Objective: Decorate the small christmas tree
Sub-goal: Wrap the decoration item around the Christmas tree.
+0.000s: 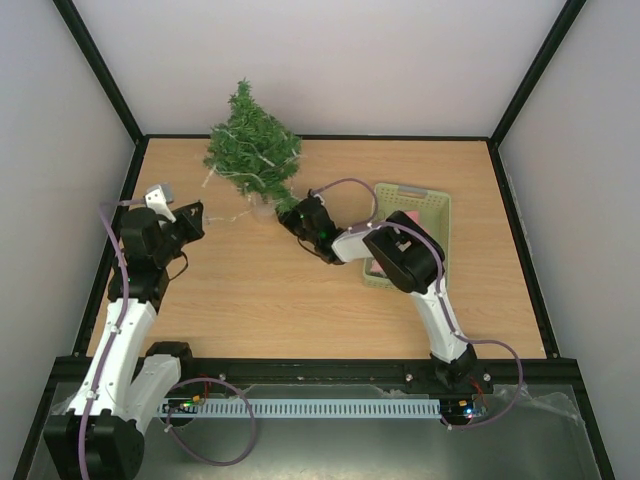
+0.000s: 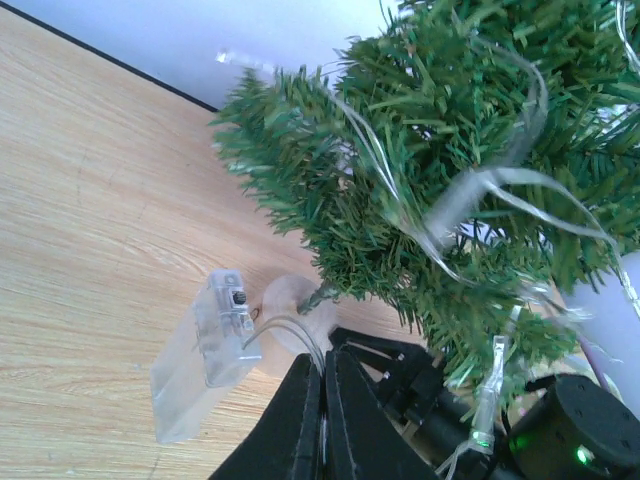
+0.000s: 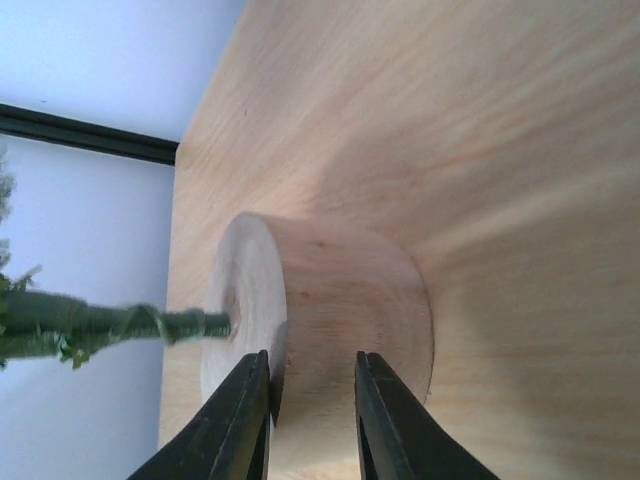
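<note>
The small christmas tree point(image 1: 250, 150) stands at the back of the table on a round wooden base point(image 3: 340, 300), and a clear light string point(image 2: 480, 190) is draped through its branches point(image 2: 450, 150). My left gripper point(image 2: 325, 365) is shut on the string's thin wire, just beside the clear battery box point(image 2: 205, 350), which hangs left of the base point(image 2: 295, 310). My right gripper point(image 3: 310, 360) is low at the tree's foot point(image 1: 290, 218). Its jaws stand narrowly apart, with the tips against the side of the base, one of them at the top rim. The green trunk point(image 3: 100, 325) rises from the base.
A pale green basket point(image 1: 415, 205) sits at the right, behind my right arm, with something pink point(image 1: 375, 268) at its near end. Black frame posts and pale walls enclose the table. The left arm point(image 1: 140, 260) reaches along the left edge.
</note>
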`<state>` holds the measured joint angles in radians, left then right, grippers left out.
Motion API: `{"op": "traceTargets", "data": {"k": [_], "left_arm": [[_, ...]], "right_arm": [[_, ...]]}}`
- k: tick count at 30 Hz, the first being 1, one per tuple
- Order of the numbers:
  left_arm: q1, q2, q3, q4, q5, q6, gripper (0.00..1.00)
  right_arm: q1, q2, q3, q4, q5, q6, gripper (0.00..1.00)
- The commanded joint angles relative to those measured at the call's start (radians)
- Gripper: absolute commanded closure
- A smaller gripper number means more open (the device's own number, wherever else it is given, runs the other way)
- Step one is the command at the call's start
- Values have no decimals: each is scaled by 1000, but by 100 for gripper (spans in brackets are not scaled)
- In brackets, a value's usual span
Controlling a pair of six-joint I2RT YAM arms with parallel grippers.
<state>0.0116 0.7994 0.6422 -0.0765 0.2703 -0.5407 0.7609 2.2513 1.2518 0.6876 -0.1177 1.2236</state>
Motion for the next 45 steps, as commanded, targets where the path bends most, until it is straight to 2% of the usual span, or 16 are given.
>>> {"op": "traceTargets", "data": {"k": [1, 5, 10, 13, 19, 22, 26, 29, 34, 37, 41, 45], "left_arm": [[4, -20, 20, 32, 68, -2, 98], [-3, -24, -15, 113, 122, -22, 97], [-9, 11, -34, 125, 62, 37, 98], [-7, 44, -35, 164, 20, 96, 98], [-12, 105, 14, 181, 85, 177, 98], [-70, 113, 1, 174, 125, 184, 98], [-164, 102, -27, 129, 80, 195, 98], [-188, 92, -62, 140, 66, 190, 98], [-246, 81, -76, 153, 101, 165, 98], [-304, 68, -78, 132, 65, 173, 98], [-311, 77, -82, 107, -17, 207, 98], [-324, 103, -86, 114, -13, 216, 98]], "right_arm": [[-76, -15, -28, -63, -56, -194, 79], [-104, -18, 8, -109, -132, -352, 80], [-127, -6, 61, -157, -186, -488, 81], [-142, -8, 66, -163, -191, -516, 83], [-155, -58, 44, -180, -198, -542, 83], [-156, -104, 22, -196, -180, -553, 80], [-157, -161, -5, -206, -176, -565, 74], [-156, -200, -26, -212, -175, -571, 70], [-160, -251, -48, -242, -164, -585, 68], [-162, -293, -70, -264, -144, -585, 66], [-164, -365, -123, -279, -122, -620, 63], [-166, -435, -174, -307, -87, -648, 59]]}}
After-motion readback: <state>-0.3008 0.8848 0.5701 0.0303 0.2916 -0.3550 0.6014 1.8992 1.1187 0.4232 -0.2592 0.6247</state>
